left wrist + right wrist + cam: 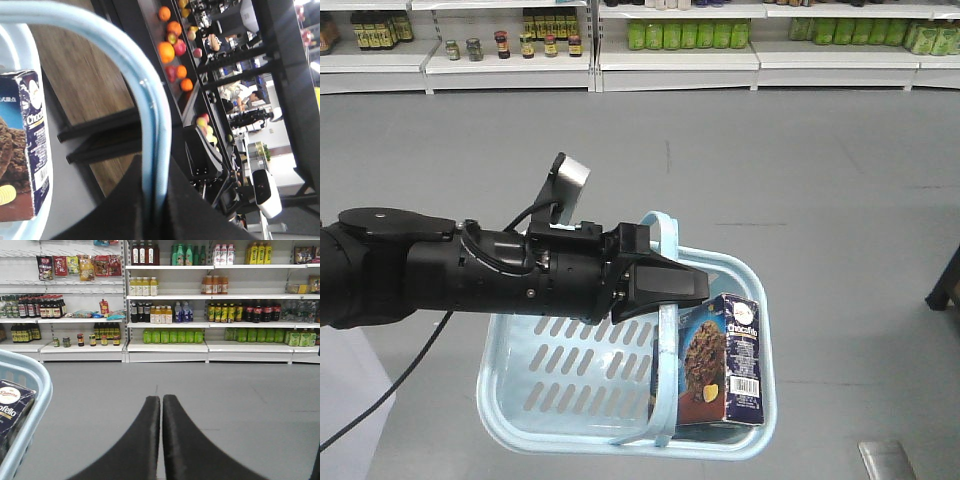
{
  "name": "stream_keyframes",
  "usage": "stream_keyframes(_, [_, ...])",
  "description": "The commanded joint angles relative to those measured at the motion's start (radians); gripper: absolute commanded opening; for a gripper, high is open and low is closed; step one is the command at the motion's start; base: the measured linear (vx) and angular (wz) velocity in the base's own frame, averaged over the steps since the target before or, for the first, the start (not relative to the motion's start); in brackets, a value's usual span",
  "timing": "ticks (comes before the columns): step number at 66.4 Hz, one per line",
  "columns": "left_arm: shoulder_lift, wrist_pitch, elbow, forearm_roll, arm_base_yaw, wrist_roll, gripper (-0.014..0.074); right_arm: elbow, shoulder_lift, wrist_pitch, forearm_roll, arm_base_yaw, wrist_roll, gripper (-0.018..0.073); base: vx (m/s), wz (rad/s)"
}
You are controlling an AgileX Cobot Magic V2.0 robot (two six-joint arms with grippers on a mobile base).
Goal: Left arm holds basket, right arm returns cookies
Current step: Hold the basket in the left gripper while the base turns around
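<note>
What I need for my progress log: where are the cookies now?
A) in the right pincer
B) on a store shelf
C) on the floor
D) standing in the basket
D: the cookies stand upright inside the basket, and the right pincer is shut with nothing in it.

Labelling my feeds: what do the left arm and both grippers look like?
The left arm is thick, black and cylindrical, with a silver-grey square module on an angled bracket and a thin black cable hanging from it. The left gripper is tapered and black; the right gripper has two straight matte-black fingers.
</note>
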Motion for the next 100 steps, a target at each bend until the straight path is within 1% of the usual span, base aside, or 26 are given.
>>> stream_keyframes(1, [-0.045,0.054,-0.037,-0.112,-0.003,0.009,-0.0006,0.003,-0.011,-0.071,-0.007,-0.003,-0.008,-0.0003,0.65,0.06])
stream_keyframes(100, [-0.045,0.053,-0.037,-0.112,-0.003,0.009,-0.0006,0.003,-0.011,-0.071,-0.007,-0.003,-0.008,-0.0003,0.62,0.03])
